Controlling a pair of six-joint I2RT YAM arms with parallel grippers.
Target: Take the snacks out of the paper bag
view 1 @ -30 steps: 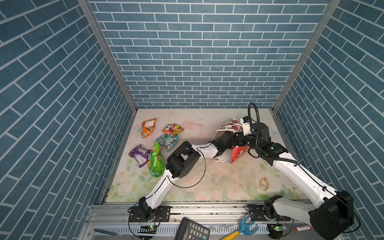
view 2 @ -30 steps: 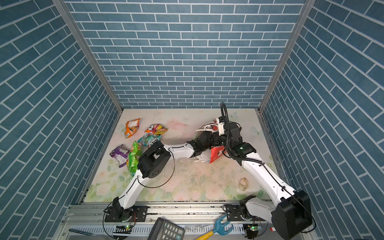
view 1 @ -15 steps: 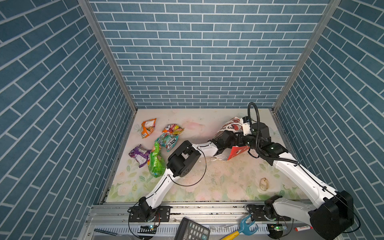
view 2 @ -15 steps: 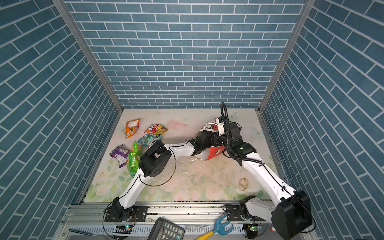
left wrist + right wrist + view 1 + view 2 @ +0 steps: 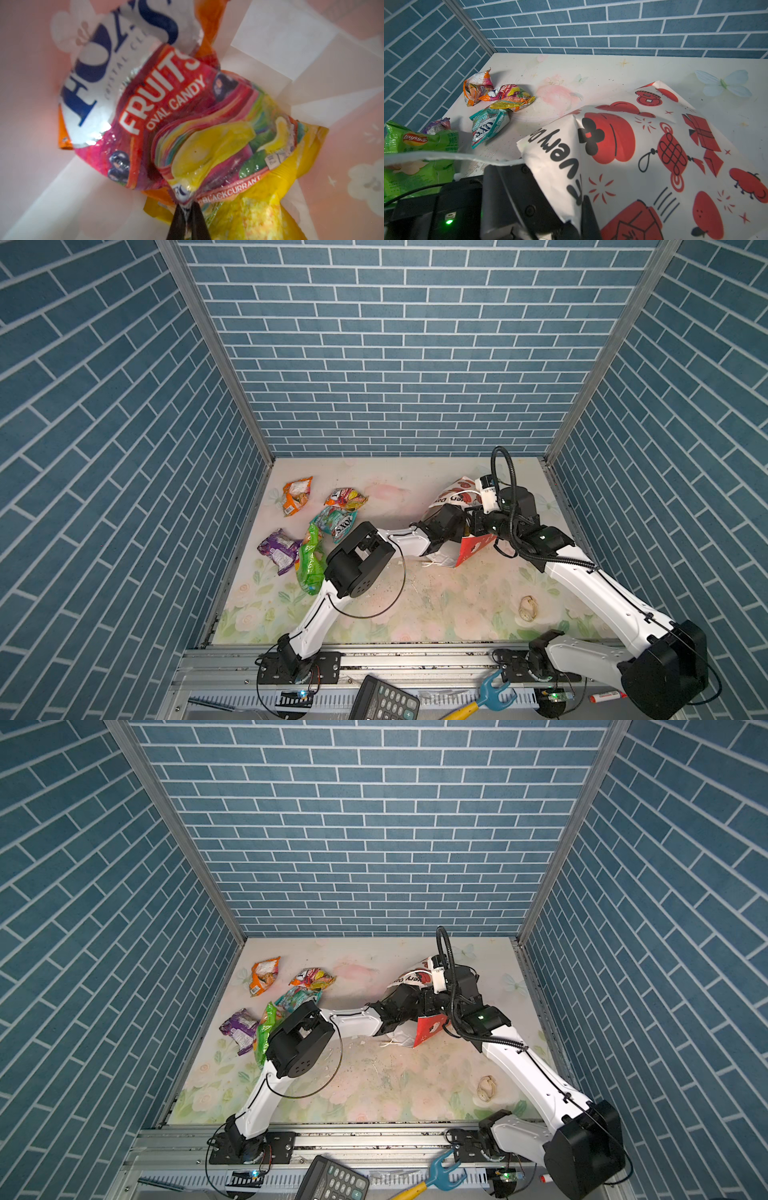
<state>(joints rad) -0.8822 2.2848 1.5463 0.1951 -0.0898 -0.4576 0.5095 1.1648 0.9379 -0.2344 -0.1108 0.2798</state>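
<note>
Inside the bag (image 5: 455,497) we see the left gripper (image 5: 187,209) closed on the fruit packet (image 5: 187,116), over a yellow packet (image 5: 259,212). At the bag's rim the right gripper (image 5: 578,224) pinches the paper. Left of the bag lie five packets (image 5: 337,523).

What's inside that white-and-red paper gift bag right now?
A crinkly multicolour FOX'S fruit-candy packet, pinched by the left gripper, lies over a yellow packet and an orange one. Anything beneath them is covered.

Snacks (image 5: 337,524) are spread far left on the table (image 5: 436,601); the paper bag (image 5: 457,497) is laid far right, packets (image 5: 187,116) inside it; seashell (image 5: 528,608) nearer.
</note>
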